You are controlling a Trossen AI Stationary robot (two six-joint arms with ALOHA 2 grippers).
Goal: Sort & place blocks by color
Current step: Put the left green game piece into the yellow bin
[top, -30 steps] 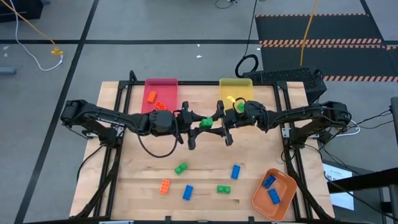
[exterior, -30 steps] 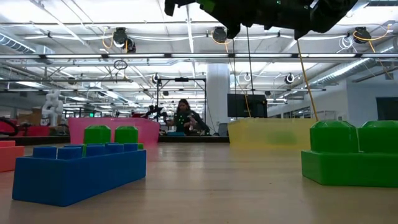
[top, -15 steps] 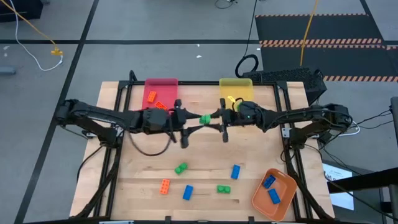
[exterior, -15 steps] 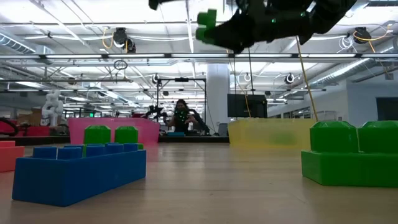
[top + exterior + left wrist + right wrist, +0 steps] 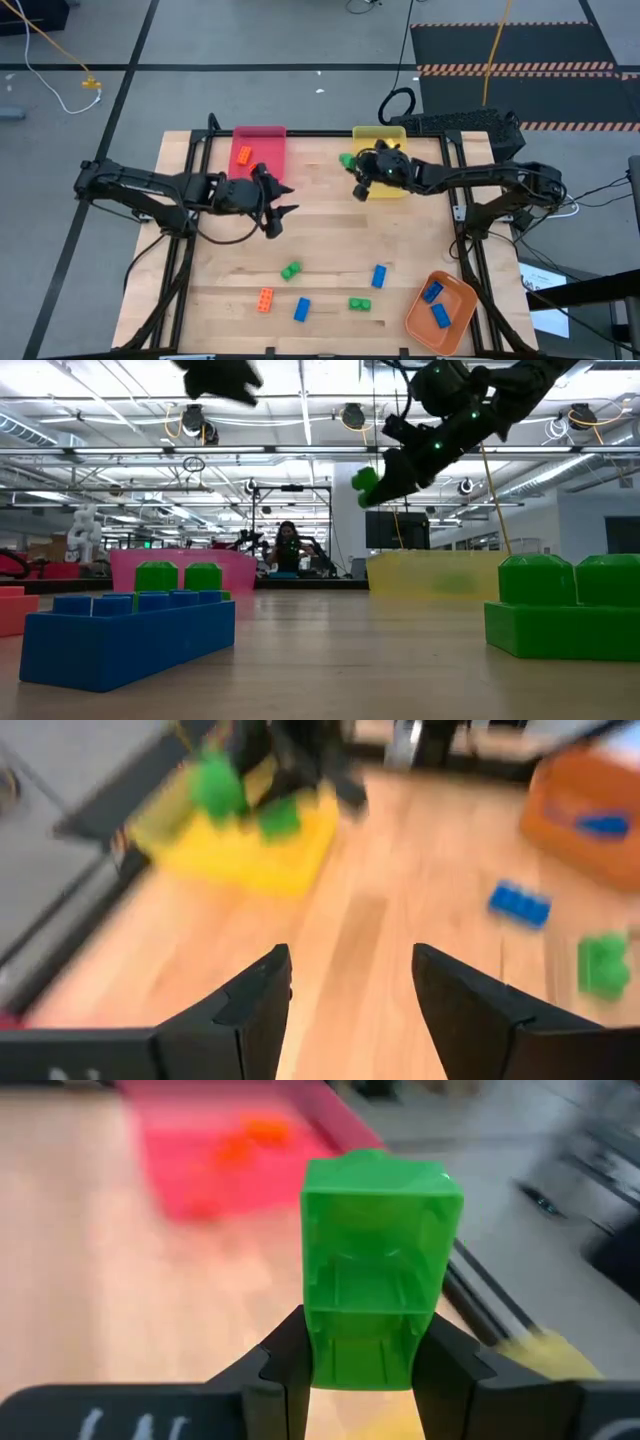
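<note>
Overhead cam only for full layout: pink tray (image 5: 259,146) w/ two orange blocks (image 5: 250,161) at table's far edge, yellow tray (image 5: 381,140) beside it w/ a green block inside, orange tray (image 5: 441,311) at near right corner w/ two blue blocks (image 5: 436,303); loose on wood table (image 5: 320,225): green block (image 5: 291,270), orange block (image 5: 264,299), blue block (image 5: 301,309), second green block (image 5: 359,304), second blue block (image 5: 379,276). Table-level cam alone for height: right gripper (image 5: 385,472) well above tabletop w/ small green brick (image 5: 366,483) at its tip, person (image 5: 289,549) far back in room; up close, a blue block at left and a big green block at right. Right wrist cam alone for grip detail: held green brick (image 5: 379,1270) upright betw. both dark fingers (image 5: 282,1363), pinched at its lower sides, pink tray blurred beyond. From above, right gripper (image 5: 357,170) at yellow tray's near left corner, brick (image 5: 347,160) over tray's left edge. Left wrist cam: fingers (image 5: 250,1003) spread apart, nothing betw. them, bare wood below; yellow tray, orange tray and right arm w/ green brick farther off, all blurred. From above, left gripper (image 5: 279,209) mid-table, just below pink tray, well apart from right one, touching no block.
</note>
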